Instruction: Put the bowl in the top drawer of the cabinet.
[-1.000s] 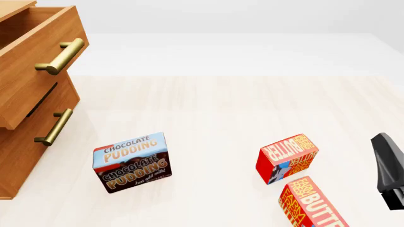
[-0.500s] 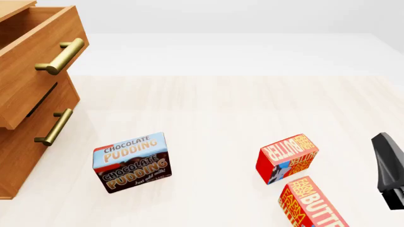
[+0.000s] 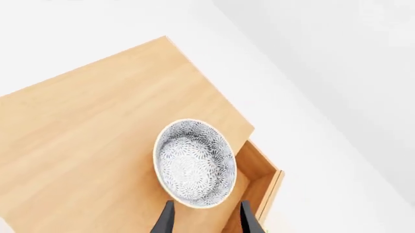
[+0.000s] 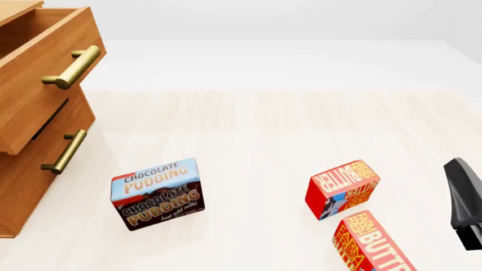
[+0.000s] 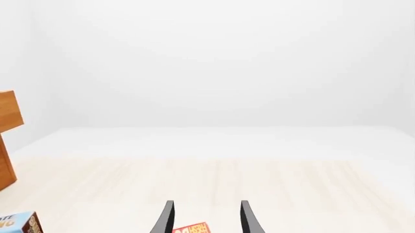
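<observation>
From the left wrist view, looking down on the cabinet (image 3: 97, 145), the bowl (image 3: 194, 162) rests upright on the flat wooden top, near the edge above the top drawer (image 3: 263, 187). The drawer is pulled out; part of its interior shows just beside the bowl. The left gripper (image 3: 206, 221) hangs over the near rim of the bowl with its two fingertips spread apart and nothing between them. No contact with the bowl is visible.

At the front view, the top drawer (image 4: 45, 62) projects forward of the lower drawer (image 4: 45, 152), and its brass handle (image 4: 73, 68) is free. The bowl and the left gripper fall outside this frame. A chocolate pudding box (image 4: 157, 193) stands on the table (image 4: 263, 130), with two butter boxes (image 4: 342, 189) well apart from it on the right side. Only part of the right arm (image 4: 463, 203) shows at the right edge.

Along the right wrist view, the right gripper (image 5: 206, 218) points across the bare table with its fingertips spread and empty.

Task status, as a judgement: the drawer opening step appears complete. Remaining steps: grasp the bowl at its rim, lift it off the cabinet top, carry it over the open drawer and release it inside. Closing the drawer is not required by the task sentence.
</observation>
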